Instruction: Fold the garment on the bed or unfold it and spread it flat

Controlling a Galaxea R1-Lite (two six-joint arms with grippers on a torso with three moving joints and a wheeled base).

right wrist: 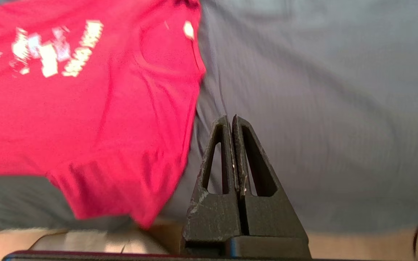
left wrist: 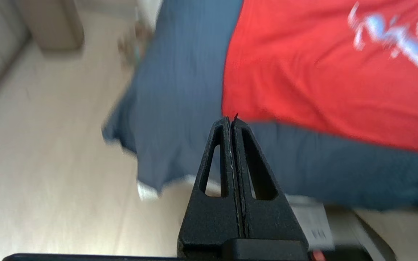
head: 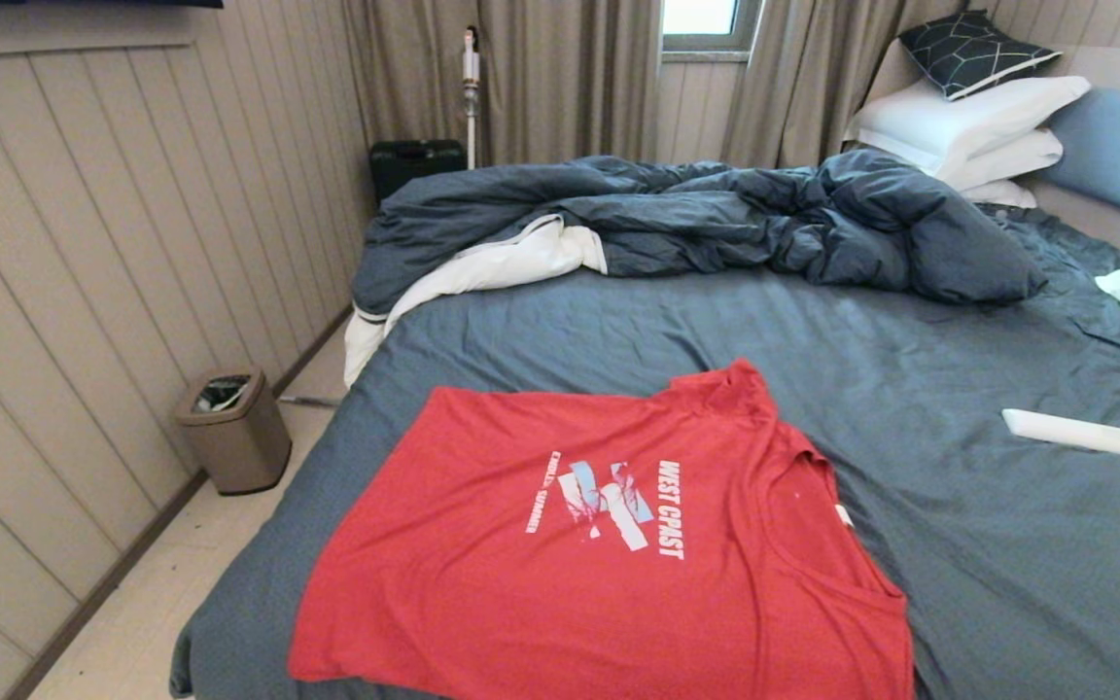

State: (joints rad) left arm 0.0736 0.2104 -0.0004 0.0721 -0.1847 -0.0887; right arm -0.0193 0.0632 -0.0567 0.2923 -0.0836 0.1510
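Note:
The garment (head: pixel 609 544), a red T-shirt with white lettering, lies spread flat on the bed (head: pixel 959 544) near its front edge, collar toward the right. Neither arm shows in the head view. In the left wrist view my left gripper (left wrist: pixel 231 119) is shut and empty, hovering off the bed's near corner just short of the garment (left wrist: pixel 321 72) hem. My right gripper (right wrist: pixel 230 119) is shut and empty too, over the bare sheet (right wrist: pixel 321 108) beside the garment (right wrist: pixel 85 108) sleeve, which hangs over the bed's edge.
A rumpled dark blue duvet (head: pixel 716 219) is heaped at the back of the bed, with white pillows (head: pixel 968 126) and a dark cushion (head: pixel 973 49) at the headboard. A white flat object (head: pixel 1075 433) lies on the sheet at right. A bin (head: pixel 234 428) stands on the floor at left.

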